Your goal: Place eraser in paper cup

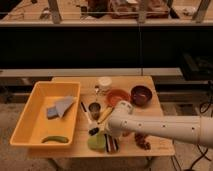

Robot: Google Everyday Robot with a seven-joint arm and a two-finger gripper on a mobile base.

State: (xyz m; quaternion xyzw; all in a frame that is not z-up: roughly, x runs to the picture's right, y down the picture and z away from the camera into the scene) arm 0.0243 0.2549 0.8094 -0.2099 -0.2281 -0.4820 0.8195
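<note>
The eraser [111, 144], a flat block with black, red and white stripes, lies near the table's front edge, right beside a light green cup [96, 143]. My gripper [109, 136] hangs at the end of the white arm [160, 127], which reaches in from the right. It stands open just above the eraser's far end, and the wrist hides part of it. The paper cup [104, 83], small and white-cream, stands upright at the back middle of the table, well away from the gripper.
A yellow bin [30, 120] on the left holds a grey-blue cloth [59, 107] and a green item [55, 139]. Behind the gripper are a dark metal cup [94, 108], an orange plate [118, 96] and a dark bowl [141, 94]. A brownish item [143, 142] lies front right.
</note>
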